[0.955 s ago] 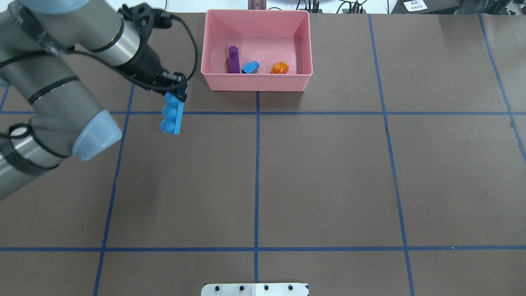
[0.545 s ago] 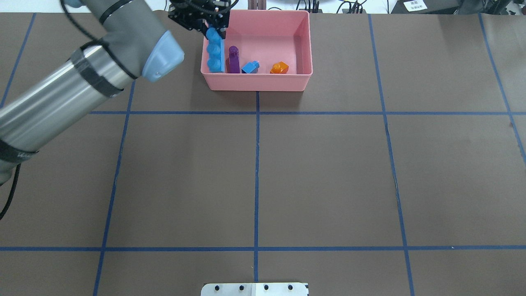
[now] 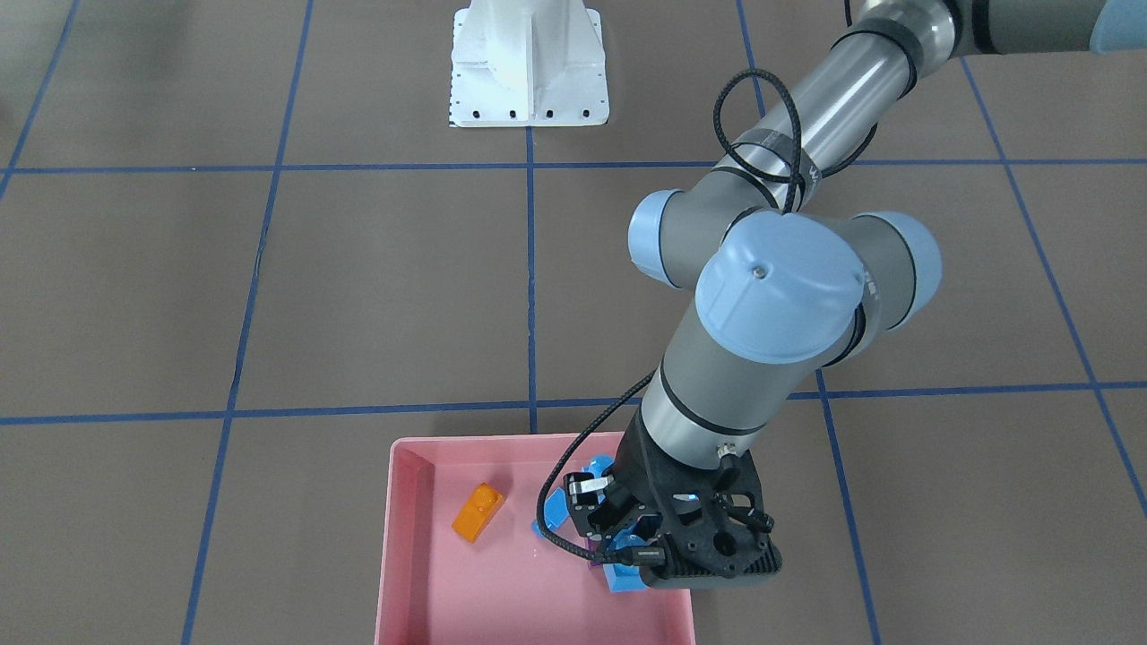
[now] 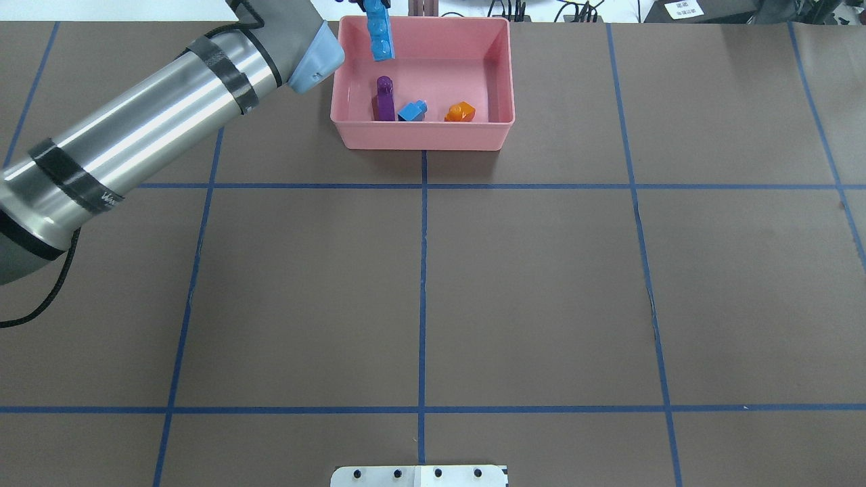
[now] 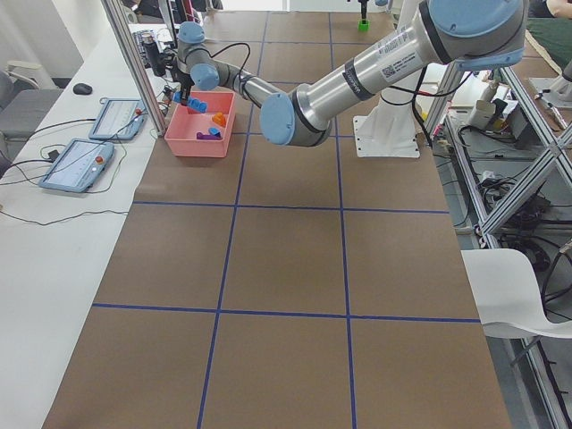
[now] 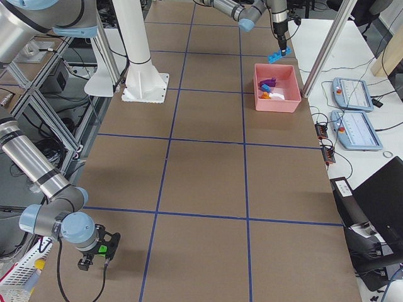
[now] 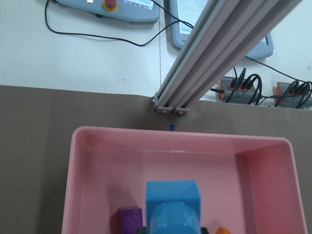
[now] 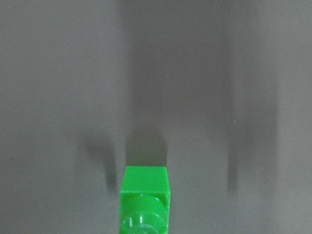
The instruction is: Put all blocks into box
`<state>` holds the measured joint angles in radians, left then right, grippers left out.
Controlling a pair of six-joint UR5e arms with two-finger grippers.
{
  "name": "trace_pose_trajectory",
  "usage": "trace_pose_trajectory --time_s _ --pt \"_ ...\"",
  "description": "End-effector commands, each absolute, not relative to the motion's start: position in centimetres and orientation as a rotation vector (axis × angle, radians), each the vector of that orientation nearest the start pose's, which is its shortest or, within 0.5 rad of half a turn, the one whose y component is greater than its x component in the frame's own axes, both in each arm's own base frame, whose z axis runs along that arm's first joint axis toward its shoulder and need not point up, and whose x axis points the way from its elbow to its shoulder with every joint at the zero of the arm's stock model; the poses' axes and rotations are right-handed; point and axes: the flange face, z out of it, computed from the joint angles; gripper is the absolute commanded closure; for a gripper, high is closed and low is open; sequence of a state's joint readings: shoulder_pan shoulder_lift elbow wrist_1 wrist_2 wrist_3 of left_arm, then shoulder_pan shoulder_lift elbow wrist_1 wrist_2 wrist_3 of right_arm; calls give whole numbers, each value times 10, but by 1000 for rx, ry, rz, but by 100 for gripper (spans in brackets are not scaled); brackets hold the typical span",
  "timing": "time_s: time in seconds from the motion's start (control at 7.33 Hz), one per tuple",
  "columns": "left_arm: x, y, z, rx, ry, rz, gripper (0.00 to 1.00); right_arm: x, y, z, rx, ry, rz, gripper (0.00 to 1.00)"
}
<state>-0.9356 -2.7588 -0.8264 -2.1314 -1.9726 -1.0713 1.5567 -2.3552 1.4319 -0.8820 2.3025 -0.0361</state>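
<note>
The pink box (image 4: 423,138) stands at the table's far middle. In it lie the purple brick (image 4: 384,98), the small blue brick (image 4: 413,111) and the orange brick (image 4: 461,111). My left gripper (image 3: 618,537) is shut on the long blue brick (image 4: 379,35) and holds it level over the box's far left part, clear of the floor. In the left wrist view the brick (image 7: 173,204) hangs over the box's floor. The right wrist view shows the green brick (image 8: 145,200) on bare table; my right gripper (image 6: 94,255) is at the near table end.
The white robot base (image 3: 529,67) stands mid-table on the robot's side. An aluminium post (image 7: 219,58) rises just behind the box. Control tablets (image 5: 89,152) and cables lie on the white bench beyond the box.
My left gripper carried the long blue brick from the table left of the box, over the left wall, to above the box's far part.
</note>
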Motion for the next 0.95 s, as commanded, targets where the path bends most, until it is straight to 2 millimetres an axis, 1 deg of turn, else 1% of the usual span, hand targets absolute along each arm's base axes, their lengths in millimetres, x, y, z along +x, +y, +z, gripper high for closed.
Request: trace_pose_trajectory --time_s 0.0,0.14,0.27,0.41,0.55,0.68,0.82 --pt "459 -767 124 427 959 -215 0 66 -15 878 -221 -733 69 5" --pt "462 -770 129 433 961 -216 0 66 -26 878 -216 -732 104 17" --pt "463 -772 130 438 961 -217 0 66 -26 878 -216 -734 105 40" --pt "462 -772 124 443 966 -217 0 65 -27 878 -215 -735 106 99" --pt "458 -771 115 449 982 -226 0 63 -28 875 -214 -767 110 100" --pt "454 -767 102 453 1004 -239 0 60 -36 868 -213 -803 143 100" --pt "450 -763 92 461 1017 -236 0 58 -55 857 -183 -833 177 100"
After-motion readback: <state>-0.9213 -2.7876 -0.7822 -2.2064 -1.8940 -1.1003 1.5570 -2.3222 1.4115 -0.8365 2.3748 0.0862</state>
